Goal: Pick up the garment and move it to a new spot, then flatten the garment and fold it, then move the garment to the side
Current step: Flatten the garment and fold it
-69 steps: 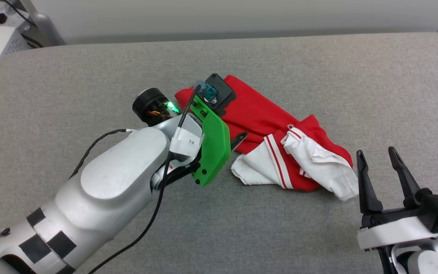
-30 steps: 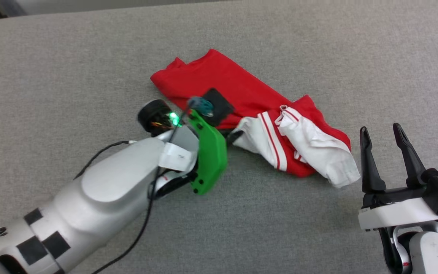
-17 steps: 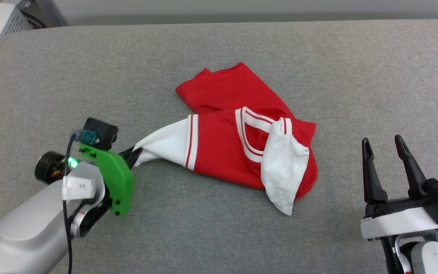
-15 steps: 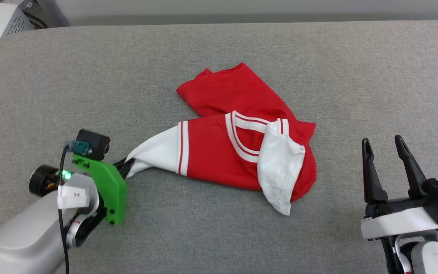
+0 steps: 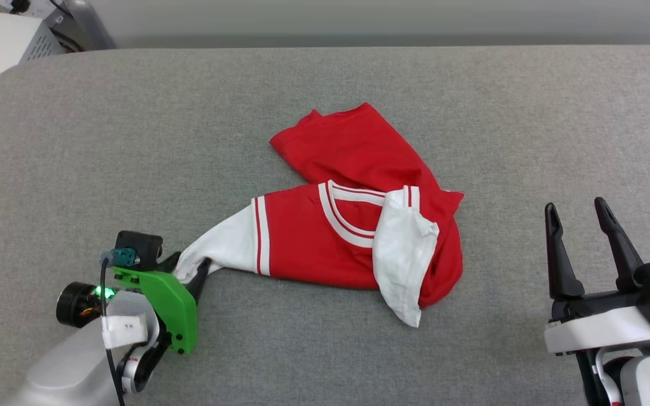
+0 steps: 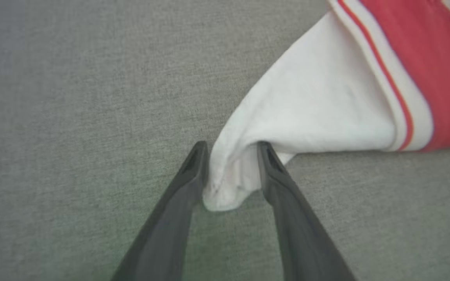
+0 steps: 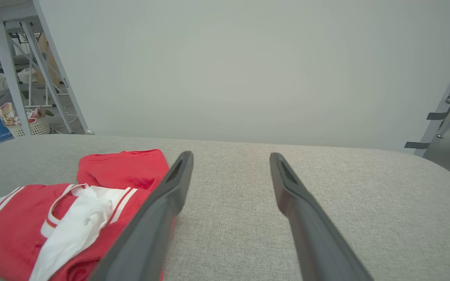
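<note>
The garment [image 5: 313,237] is found spread along a line running from the left gripper [image 6: 232,148], by whose half-parted jaws its white sleeve tip [image 6: 227,191] is loosely flanked, towards the wide-open, empty right gripper [image 5: 576,206], so the left arm is judged nearer.

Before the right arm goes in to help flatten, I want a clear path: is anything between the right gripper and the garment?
Nothing visible. Only the grey surface lies between the open right gripper and the nearest red edge of the garment. The left gripper sits at the far sleeve tip, out of that path.
</note>
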